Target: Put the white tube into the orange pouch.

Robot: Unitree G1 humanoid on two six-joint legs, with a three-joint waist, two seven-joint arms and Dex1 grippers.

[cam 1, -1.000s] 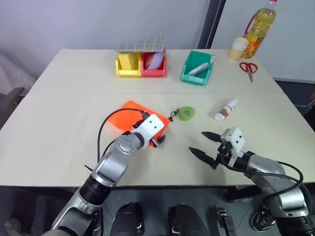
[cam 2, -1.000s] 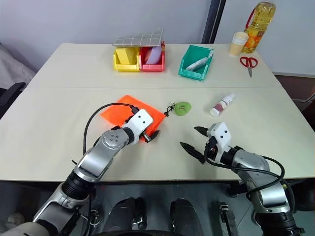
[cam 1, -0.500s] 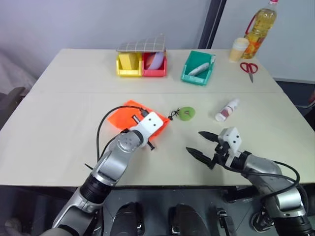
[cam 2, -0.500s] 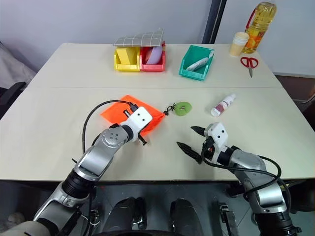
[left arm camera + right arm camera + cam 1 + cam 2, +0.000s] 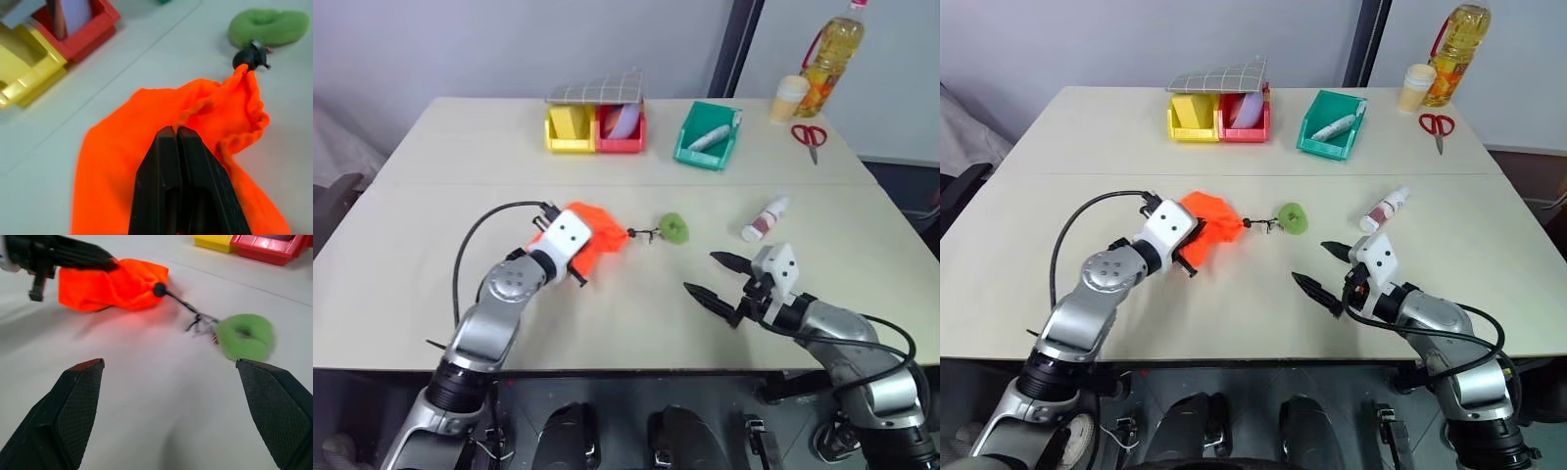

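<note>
Left eye view: the left claw (image 5: pixel 579 278) sits left of centre, its fingers pressed together on the pouch (image 5: pixel 597 235), which is bunched up against it on the table (image 5: pixel 431 206). A thin cord runs right from the pouch to a green disc (image 5: pixel 675 229). The tube (image 5: pixel 764 219) lies right of centre, well apart from the pouch and just above the right claw (image 5: pixel 714 277) in the frame, which hovers spread and empty at the lower right. Bins, a bottle, a cup and scissors stand along the top of the frame, away from the work.

Right eye view: the same layout; the tube rests flat at an angle, untouched.

Left wrist view: the two black fingers (image 5: pixel 166 176) meet at lower centre, pinching a fold of orange cloth near the gathered mouth. The mouth looks drawn nearly closed at the cord knot.

Right wrist view: the spread fingers (image 5: pixel 80 396) frame the pouch at upper left and the disc at centre right.

Risks, as I judge them: the grip may catch both layers of cloth, so the mouth would not open and the tube could not go in. The trailing disc could snag or drag. A round tube may roll from the right claw on closing.
</note>
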